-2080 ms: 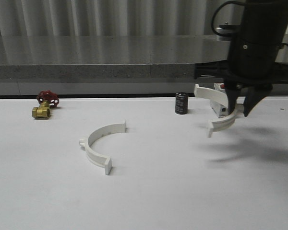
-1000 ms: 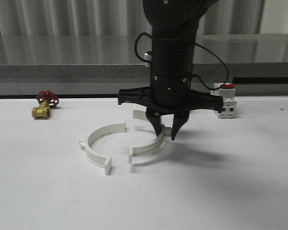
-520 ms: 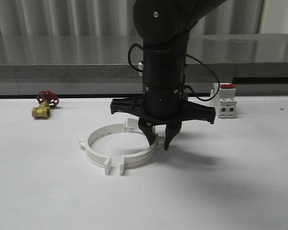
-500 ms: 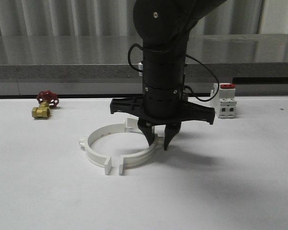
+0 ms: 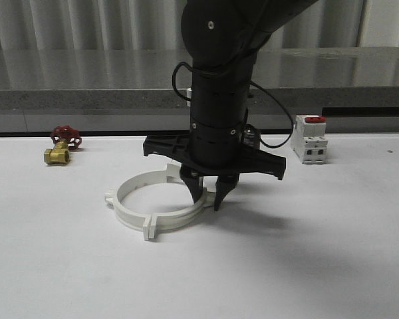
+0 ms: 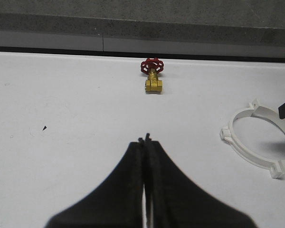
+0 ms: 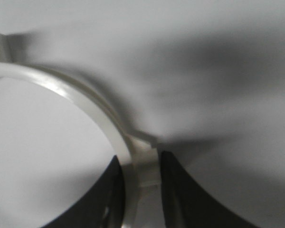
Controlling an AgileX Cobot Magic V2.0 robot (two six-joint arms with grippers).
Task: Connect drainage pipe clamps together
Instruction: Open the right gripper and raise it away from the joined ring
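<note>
Right tool [image 5: 209,201] was clamped on the right clamp half [image 5: 186,214], tabs meeting the left half [image 5: 123,201]; left tool [image 6: 146,140] sat pinched together.

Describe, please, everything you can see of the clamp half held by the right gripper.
The held clamp half is a white, plastic-looking semicircular band with flat end tabs. It lies flat on the white table, the right gripper closed across its band. Its front tab meets the other clamp half, and together they form a ring.
</note>
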